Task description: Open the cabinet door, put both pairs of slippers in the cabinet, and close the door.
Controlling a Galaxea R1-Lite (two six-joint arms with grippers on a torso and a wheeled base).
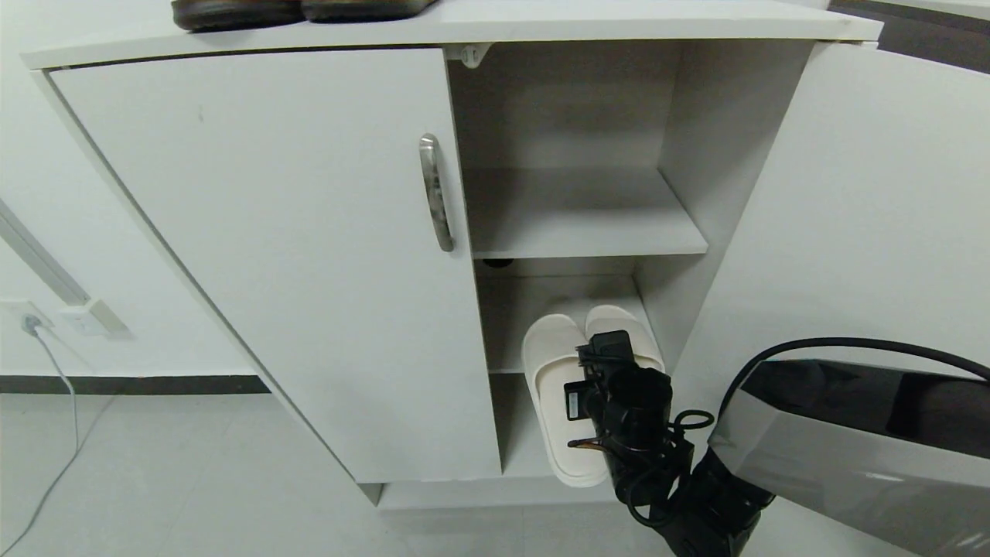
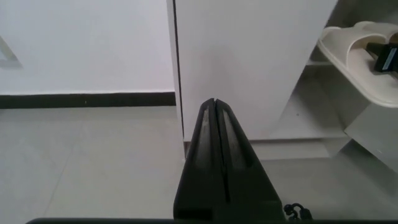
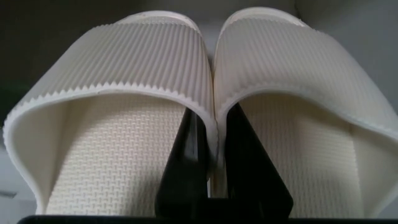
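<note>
The white cabinet (image 1: pixel 271 232) stands with its left door shut and its right door (image 1: pixel 851 216) swung open. A pair of cream ribbed slippers (image 1: pixel 553 371) lies side by side, toes over the lower shelf (image 1: pixel 510 317) and heels sticking out past the cabinet front. My right gripper (image 1: pixel 611 356) is shut on the slippers. In the right wrist view its black fingers (image 3: pixel 186 162) pinch the two touching inner edges of the slippers (image 3: pixel 124 81). My left gripper (image 2: pixel 214 109) is shut on nothing, low above the floor before the shut door, with the slippers (image 2: pixel 354 50) off to one side.
A bare middle shelf (image 1: pixel 580 213) sits above the slippers. The shut door has a metal handle (image 1: pixel 435 193). Dark shoes (image 1: pixel 232 11) rest on the cabinet top. A wall socket with a cable (image 1: pixel 31 321) is at the left, over light floor tiles (image 1: pixel 193 480).
</note>
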